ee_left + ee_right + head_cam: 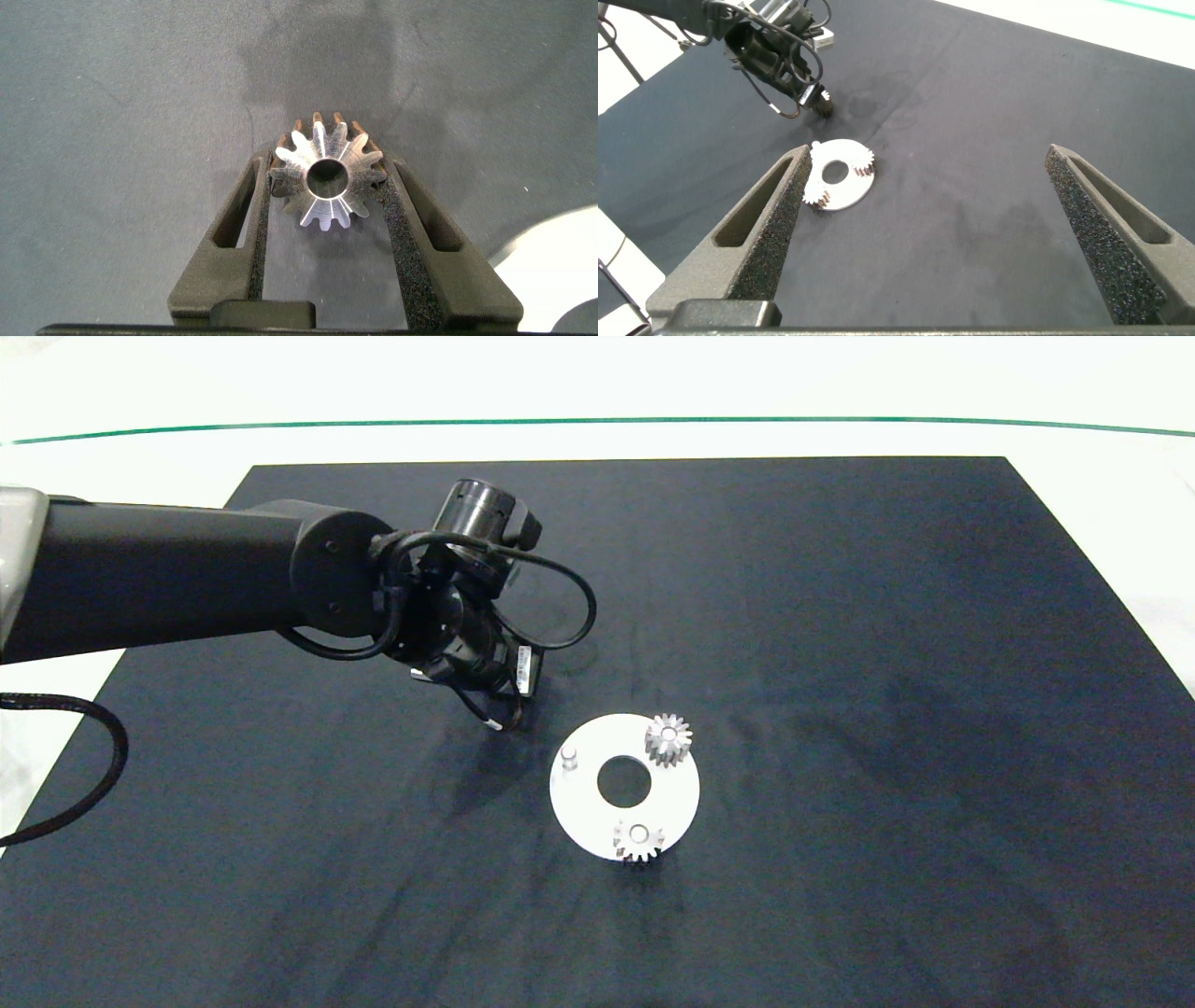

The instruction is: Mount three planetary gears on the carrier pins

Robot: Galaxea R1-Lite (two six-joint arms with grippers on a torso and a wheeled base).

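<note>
Left claw (327, 201) pinching the third planetary gear (327, 177) between its two foam-lined fingers (245, 219), bore facing the wrist camera, teeth gripped on both flanks. Hovering over the dark mat (840, 616) on the worktop, just beside the far-left edge of the white disc (579, 803). On that disc, two gears already seated on their pins: one at the far side (668, 739), one at the near edge (639, 841). Third carrier pin (569, 757) bare, upright on the disc's left side, nearest the loaded claw. By the look of it, final installation in hand: carry to the last pin. Next move calling for the bore centred straight above the pin, gear held level, then a gentle descent before release. Right claw (934, 243) spread wide and empty, held high and well apart, looking down on the disc from a distance.
</note>
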